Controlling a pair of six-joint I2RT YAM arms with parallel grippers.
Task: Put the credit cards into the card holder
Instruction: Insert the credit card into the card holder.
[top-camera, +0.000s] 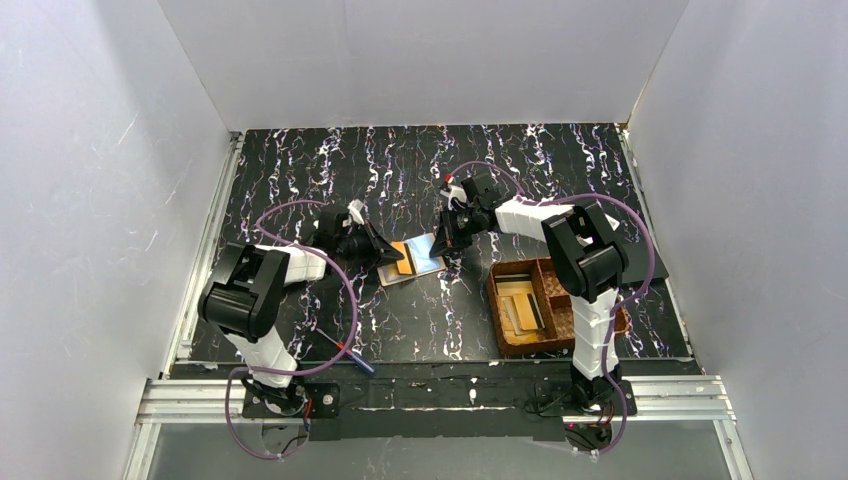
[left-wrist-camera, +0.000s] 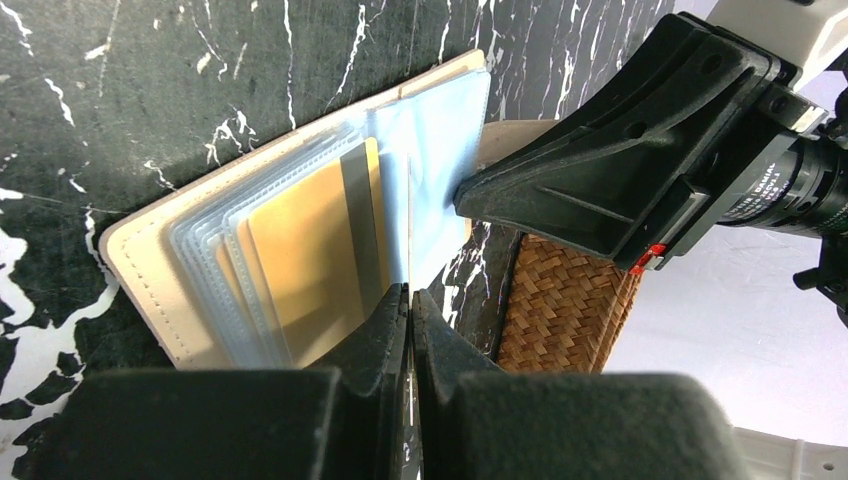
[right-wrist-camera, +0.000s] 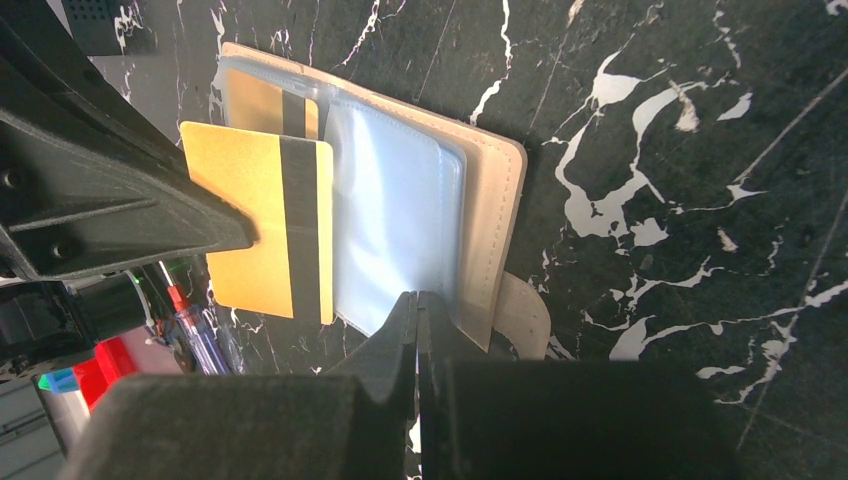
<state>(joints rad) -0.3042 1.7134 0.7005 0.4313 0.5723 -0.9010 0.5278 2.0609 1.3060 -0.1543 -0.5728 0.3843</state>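
Left end effector (left-wrist-camera: 410, 300) clamped on gold black-striped credit card (right-wrist-camera: 255, 225) over open cream card holder (right-wrist-camera: 495, 200), right end effector (right-wrist-camera: 417, 300) pinching its clear plastic sleeve (right-wrist-camera: 390, 220).

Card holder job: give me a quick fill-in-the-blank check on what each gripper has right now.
The left gripper is shut on a thin gold card with a dark ____.
The right gripper pinches a clear plastic ____ of the open cream stitched card holder.
A second gold card already sits ____ the holder.
The brown woven basket stands by the ____ arm.
Missing words: stripe; sleeve; inside; right.
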